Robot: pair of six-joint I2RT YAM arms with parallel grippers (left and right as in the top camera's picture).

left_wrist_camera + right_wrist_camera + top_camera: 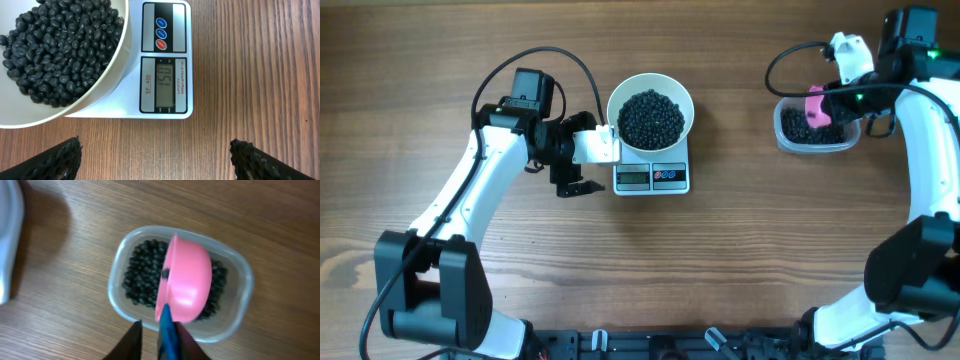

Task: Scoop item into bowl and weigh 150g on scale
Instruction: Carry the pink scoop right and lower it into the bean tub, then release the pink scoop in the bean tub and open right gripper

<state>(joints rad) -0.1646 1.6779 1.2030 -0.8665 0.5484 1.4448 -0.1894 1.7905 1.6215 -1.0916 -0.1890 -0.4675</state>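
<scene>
Fingers (131, 342) of the right gripper (160, 327) flank the blue handle (168, 332) of the pink scoop (185, 277) with a thin gap on one side, so I cannot tell whether they pinch it; the scoop lies tipped over black beans (142, 275) in the clear tub (235, 317), well right of the scale (165, 112). The left gripper (155, 160) hangs spread wide and empty just off the scale's display (165, 82) edge, which reads 150 under the bean-filled bowl (30, 112). Weighing looks met and the scoop's release is in hand: next, open fully and lift clear without dragging scoop or tub
</scene>
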